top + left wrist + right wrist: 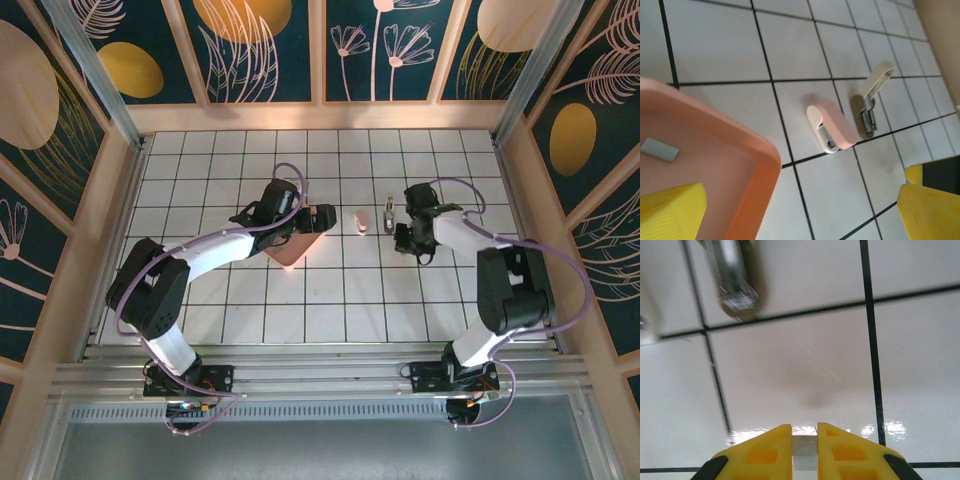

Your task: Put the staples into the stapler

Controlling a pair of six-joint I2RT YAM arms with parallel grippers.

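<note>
Two yellow fingers (765, 452) of the right gripper (804, 431) are pinched narrow on a small flat grey metal staple strip (805, 452), close over the white tiled table (815, 365). Just beyond lies the beige stapler (867, 100) with its lid swung up and its bare metal channel (735, 280) exposed. A closed pink-and-cream stapler (832, 125) lies just beside it. Farther left, the left gripper (802, 187) hangs wide over the pink plastic tray (740, 165), where a second grey strip (659, 149) lies. Pickup looks done, and the carry to the stapler seems in hand. Next, the strip needs lining up lengthwise with the channel and lowering in flat before release.
</note>
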